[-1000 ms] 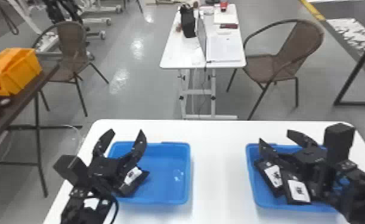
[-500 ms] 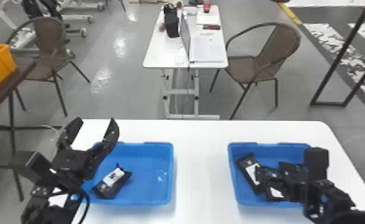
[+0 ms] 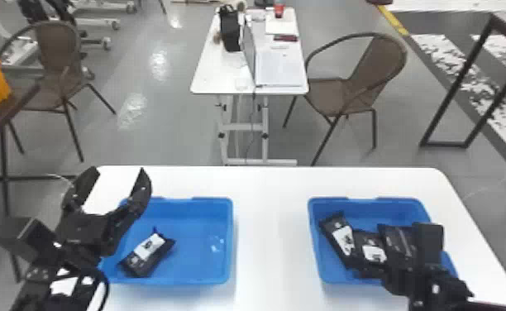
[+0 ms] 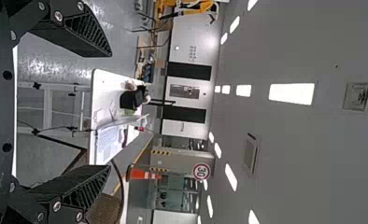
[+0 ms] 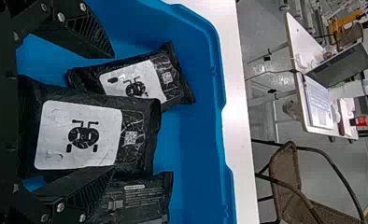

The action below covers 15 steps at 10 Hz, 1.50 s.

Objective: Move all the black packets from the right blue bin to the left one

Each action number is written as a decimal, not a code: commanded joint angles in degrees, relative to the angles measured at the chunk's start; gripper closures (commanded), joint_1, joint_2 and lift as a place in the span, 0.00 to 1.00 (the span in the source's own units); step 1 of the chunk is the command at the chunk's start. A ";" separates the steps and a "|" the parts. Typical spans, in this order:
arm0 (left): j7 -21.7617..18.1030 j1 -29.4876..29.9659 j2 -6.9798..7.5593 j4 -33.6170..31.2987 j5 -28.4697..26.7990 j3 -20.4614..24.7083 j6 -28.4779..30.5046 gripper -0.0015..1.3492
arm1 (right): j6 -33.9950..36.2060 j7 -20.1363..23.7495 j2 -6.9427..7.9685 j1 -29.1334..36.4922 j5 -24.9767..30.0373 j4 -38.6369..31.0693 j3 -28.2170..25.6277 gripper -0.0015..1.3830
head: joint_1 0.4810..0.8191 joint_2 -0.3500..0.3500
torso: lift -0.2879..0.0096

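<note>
Left end effector: head view, lower left of the frame, over the left edge of the left bin; its fingers [image 4: 86,35] stand wide apart with nothing between them.
Right end effector [image 3: 401,246]: lower right of the frame, over the right bin; its two fingers are apart, with a packet between them and not clamped; whether either finger touches it, I cannot tell.
Left blue bin [image 3: 230,240]: lower left, holding one black packet [image 3: 149,252], white label up, lying aslant near the bin's near left corner.
Right blue bin [image 3: 372,209]: lower right, holding three packets in the right wrist view: the one between the fingers [image 5: 79,135], label up; a slanted labelled one [image 5: 147,84] beside it; and a third [image 5: 140,198], printed side up, on its other side.
Desk [image 3: 270,231]: white, bottom of the frame, under both bins.
Background: laptop [image 3: 250,53] on a white table [image 3: 211,74], top centre; woven chair [image 3: 330,97], upper right.
</note>
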 commanded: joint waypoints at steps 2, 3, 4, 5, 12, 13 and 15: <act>-0.01 -0.02 -0.15 -0.03 0.13 -0.06 0.14 0.14 | 2.71 -2.09 0.65 -2.01 0.38 1.65 0.23 0.13 | 0.63 0.51 | 0.97; -0.01 0.07 -0.15 0.05 0.22 -0.15 0.23 0.14 | 4.03 -3.23 1.09 -2.80 -0.24 2.52 0.23 0.13 | 0.63 0.51 | 0.97; -0.01 -0.02 -0.15 0.05 0.22 -0.15 0.14 0.14 | 5.96 -3.67 1.18 -3.68 -0.24 3.14 0.84 0.13 | 0.63 0.51 | 0.97; -0.01 -0.02 -0.15 0.05 0.31 -0.06 0.14 0.14 | 7.99 -4.81 1.26 -4.03 -0.59 3.14 1.63 0.13 | 0.63 0.51 | 0.97; -0.01 0.15 -0.15 0.14 0.84 0.29 0.14 0.14 | 3.85 -9.65 1.97 -0.17 -4.63 -2.31 1.81 0.79 | 0.63 0.54 | 0.97; -0.01 0.24 -0.15 0.14 1.01 0.38 0.14 0.14 | 2.54 -9.65 1.97 0.18 -5.16 -2.40 1.81 0.79 | 0.63 0.54 | 0.97; -0.01 0.15 -0.15 0.14 1.72 0.20 -0.30 0.14 | -0.45 -9.65 1.88 2.82 -6.04 -8.20 2.51 0.79 | 0.63 0.54 | 0.97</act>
